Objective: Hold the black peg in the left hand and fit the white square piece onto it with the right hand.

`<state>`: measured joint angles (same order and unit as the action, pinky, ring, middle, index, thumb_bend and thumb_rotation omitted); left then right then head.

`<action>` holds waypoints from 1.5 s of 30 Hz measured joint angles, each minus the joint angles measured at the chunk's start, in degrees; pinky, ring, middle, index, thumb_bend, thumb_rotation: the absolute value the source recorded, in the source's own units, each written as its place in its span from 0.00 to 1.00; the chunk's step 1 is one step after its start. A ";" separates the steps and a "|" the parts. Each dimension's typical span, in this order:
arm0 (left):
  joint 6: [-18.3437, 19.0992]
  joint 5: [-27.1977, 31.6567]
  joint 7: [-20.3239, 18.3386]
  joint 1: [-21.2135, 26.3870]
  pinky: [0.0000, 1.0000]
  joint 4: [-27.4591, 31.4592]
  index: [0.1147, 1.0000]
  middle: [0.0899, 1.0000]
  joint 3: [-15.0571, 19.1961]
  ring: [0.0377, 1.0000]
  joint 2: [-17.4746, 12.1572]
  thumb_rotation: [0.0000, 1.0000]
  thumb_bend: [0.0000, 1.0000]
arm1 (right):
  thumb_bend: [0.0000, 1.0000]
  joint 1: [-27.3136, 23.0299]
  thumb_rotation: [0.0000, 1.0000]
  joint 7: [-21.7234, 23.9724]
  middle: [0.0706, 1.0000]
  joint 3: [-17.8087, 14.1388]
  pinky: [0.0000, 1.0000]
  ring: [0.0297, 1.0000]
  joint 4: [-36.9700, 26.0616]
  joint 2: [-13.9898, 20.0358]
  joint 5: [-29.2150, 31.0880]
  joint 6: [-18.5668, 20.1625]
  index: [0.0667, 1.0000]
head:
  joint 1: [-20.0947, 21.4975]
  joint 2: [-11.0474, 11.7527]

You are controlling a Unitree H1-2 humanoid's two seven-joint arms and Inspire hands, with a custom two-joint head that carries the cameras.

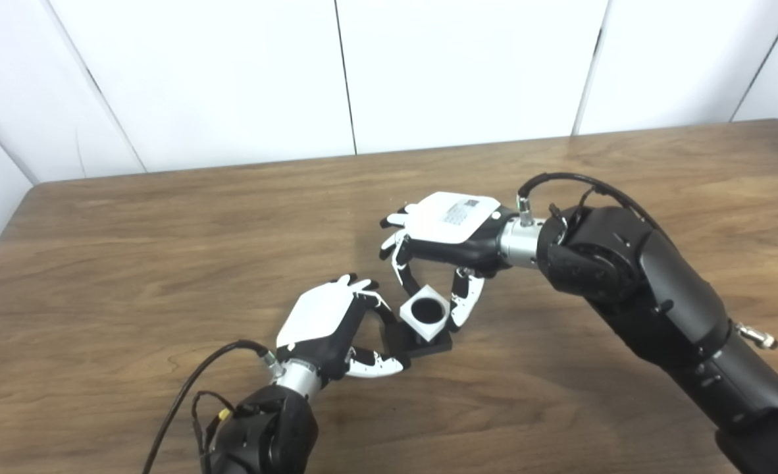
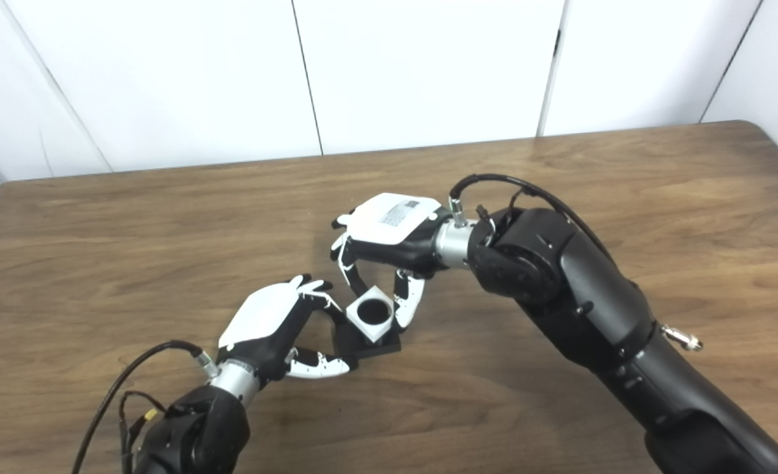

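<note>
The white square piece (image 1: 423, 312) with a round dark hole sits over the black peg; the peg's flat black base (image 1: 428, 344) and a bit of its shaft show beneath it. My right hand (image 1: 445, 230) reaches down from above, its fingers and thumb pinching the white piece on two sides. My left hand (image 1: 333, 326) grips the left side of the black base, with its thumb lying along the front. The white piece is still held up above the base.
The brown wooden table (image 1: 165, 263) runs wide on all sides of the hands. White wall panels (image 1: 231, 79) stand behind its far edge. A black cable (image 1: 191, 388) loops off my left wrist near the front edge.
</note>
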<state>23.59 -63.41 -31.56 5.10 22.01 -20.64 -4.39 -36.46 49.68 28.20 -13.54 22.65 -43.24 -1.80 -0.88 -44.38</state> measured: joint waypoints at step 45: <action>-0.50 -1.57 -3.54 1.54 1.00 0.32 0.61 0.90 -0.67 1.00 -1.92 0.44 0.70 | 1.00 4.25 0.33 2.75 0.92 -5.83 1.00 1.00 -3.98 5.44 2.44 2.51 0.69 | 0.00 0.26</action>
<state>23.09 -64.98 -35.11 6.64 22.33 -21.31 -6.31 -32.22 52.43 22.37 -17.52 28.08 -40.80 0.71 -0.88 -44.12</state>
